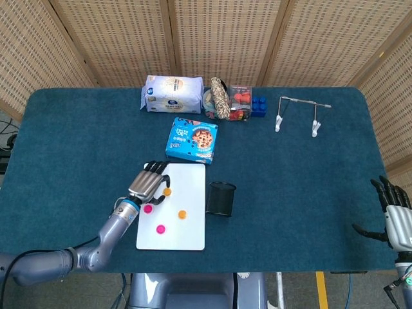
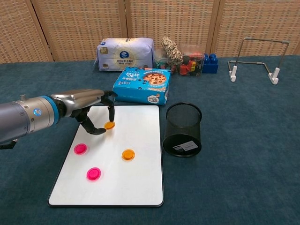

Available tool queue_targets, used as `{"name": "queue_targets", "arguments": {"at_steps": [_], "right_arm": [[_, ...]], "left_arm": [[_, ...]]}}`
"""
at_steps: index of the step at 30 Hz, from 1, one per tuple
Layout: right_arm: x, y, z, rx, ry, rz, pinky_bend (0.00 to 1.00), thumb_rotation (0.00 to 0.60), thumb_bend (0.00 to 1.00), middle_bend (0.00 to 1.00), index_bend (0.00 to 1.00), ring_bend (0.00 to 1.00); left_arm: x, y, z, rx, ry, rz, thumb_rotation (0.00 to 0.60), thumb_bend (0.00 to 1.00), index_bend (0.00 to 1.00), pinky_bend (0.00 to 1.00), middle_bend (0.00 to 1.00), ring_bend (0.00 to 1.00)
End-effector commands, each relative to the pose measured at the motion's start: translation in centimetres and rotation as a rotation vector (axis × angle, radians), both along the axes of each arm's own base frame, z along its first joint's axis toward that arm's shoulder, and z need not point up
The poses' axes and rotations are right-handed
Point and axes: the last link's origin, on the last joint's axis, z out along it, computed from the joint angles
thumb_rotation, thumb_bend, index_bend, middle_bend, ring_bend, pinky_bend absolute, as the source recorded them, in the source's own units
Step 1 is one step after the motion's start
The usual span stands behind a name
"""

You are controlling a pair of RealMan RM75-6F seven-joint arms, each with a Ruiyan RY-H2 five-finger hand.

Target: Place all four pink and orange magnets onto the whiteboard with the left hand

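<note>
Fingers (image 2: 110,112) pinch one orange magnet (image 2: 109,125) | whiteboard (image 2: 140,187): two pink, apparently one orange

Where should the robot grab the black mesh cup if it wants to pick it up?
Probably around the body of the black mesh cup, from straight above. It lies on its side with its mouth toward the back, so a thumb could go on one side and fingers on the other. Its left wall sits close against the whiteboard, so a side grasp would best come from the right, where the table is bare.
</note>
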Motion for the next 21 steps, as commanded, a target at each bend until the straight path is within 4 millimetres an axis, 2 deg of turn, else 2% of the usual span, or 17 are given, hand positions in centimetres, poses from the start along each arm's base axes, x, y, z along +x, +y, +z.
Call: {"name": "queue_targets", "arguments": {"at_steps": [1, 21], "right_arm": [[0.01, 0.01, 0.00, 0.000, 0.001, 0.001, 0.00, 0.600, 0.05, 0.00, 0.00, 0.00], [0.00, 0.04, 0.06, -0.002, -0.001, 0.002, 0.00, 0.600, 0.05, 0.00, 0.00, 0.00]], "left_arm": [[0.06, -0.39, -0.29, -0.010, 0.012, 0.005, 0.600, 0.38, 0.53, 0.00, 0.00, 0.00], [-0.10, -0.35, -0.89, -0.004, 0.039, 0.019, 0.600, 0.38, 0.53, 0.00, 0.00, 0.00]]}}
